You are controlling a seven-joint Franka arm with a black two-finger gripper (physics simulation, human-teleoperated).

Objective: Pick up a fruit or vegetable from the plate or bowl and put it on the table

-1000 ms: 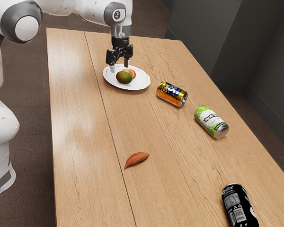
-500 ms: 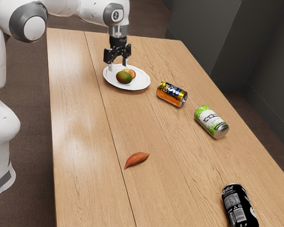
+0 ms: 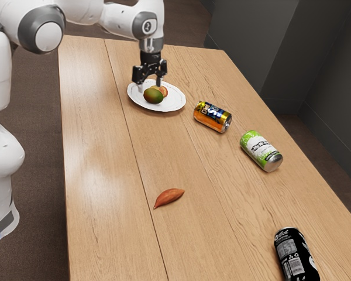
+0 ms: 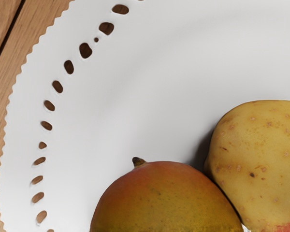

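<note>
Exterior view. Pincer [image 3: 150, 86]: empty, fingers wide apart, poised over the plate [image 3: 176, 102], presumably so either side can straddle a fruit. Mango [image 3: 153, 96], likely candidate: still to be lifted, on the plate. Worktop [image 3: 99, 152]: sweet potato [image 3: 168, 197], orange can [image 3: 209, 118], green can [image 3: 260, 150], black can [image 3: 295, 254].

Wrist view. Further particulars: mango's stem stub; speckled yellow potato [image 4: 258, 154] against it, perhaps hindering one finger; pierced, scalloped rim.
</note>
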